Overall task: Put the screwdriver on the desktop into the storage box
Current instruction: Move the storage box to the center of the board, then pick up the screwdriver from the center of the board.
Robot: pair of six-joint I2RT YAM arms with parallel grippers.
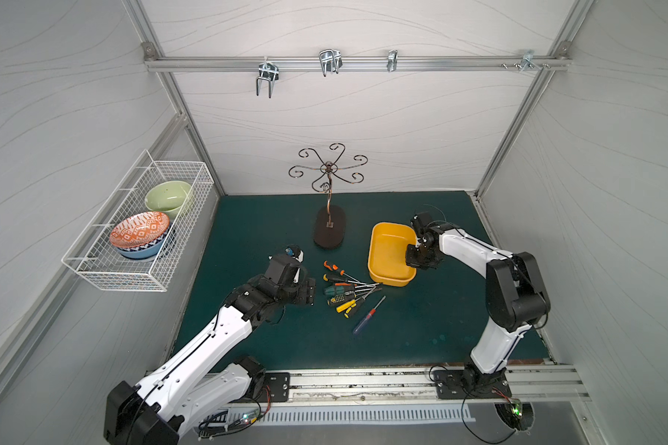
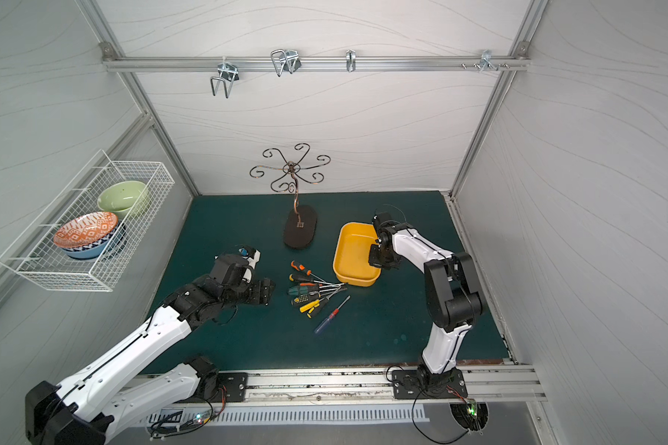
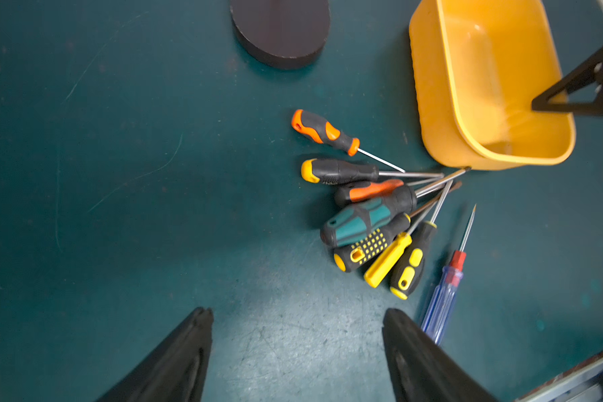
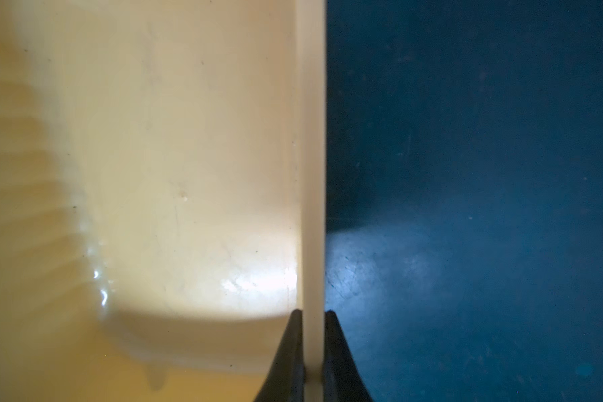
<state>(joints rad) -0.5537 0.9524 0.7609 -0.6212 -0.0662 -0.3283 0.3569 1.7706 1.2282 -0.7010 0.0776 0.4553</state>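
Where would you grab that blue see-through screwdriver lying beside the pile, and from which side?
Likely its blue handle, from straight above, jaws across its width: it lies flat on the desktop, apart from the pile, and its shaft is thin. The open left gripper is nearest.

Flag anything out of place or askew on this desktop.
The screwdrivers lie heaped in a fan, shafts crossing, beside the empty storage box; a blue-handled one lies apart. The right gripper is clamped on the box's rim. Nothing spilled or broken.
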